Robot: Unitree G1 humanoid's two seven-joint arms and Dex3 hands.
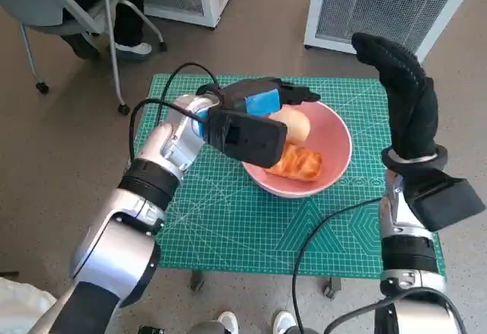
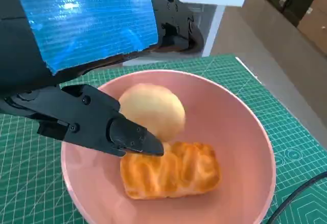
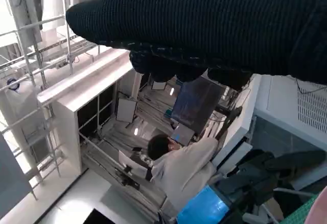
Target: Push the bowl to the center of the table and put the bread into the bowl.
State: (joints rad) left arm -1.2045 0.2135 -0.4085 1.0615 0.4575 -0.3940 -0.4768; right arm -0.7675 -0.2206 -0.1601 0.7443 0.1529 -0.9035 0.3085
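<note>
A pink bowl (image 1: 337,154) stands on the green cutting mat (image 1: 228,220), a little right of the mat's middle. In the bowl lie a round pale bun (image 1: 297,125) and a glazed golden bread (image 1: 300,162), side by side. My left hand (image 1: 261,103) hovers over the bowl's far-left rim, fingers spread, holding nothing. The left wrist view shows the bun (image 2: 153,109) and the glazed bread (image 2: 171,172) inside the bowl (image 2: 245,147), with one black finger (image 2: 102,124) just above the bread. My right hand (image 1: 403,94) is raised upright beyond the bowl's right side, empty.
A wheeled chair (image 1: 68,11) and a seated person's feet (image 1: 135,47) are off the table's far left corner. White cabinets (image 1: 380,7) stand behind the table. Black cables (image 1: 327,227) run across the mat's front right. The right wrist view shows a seated person (image 3: 179,168).
</note>
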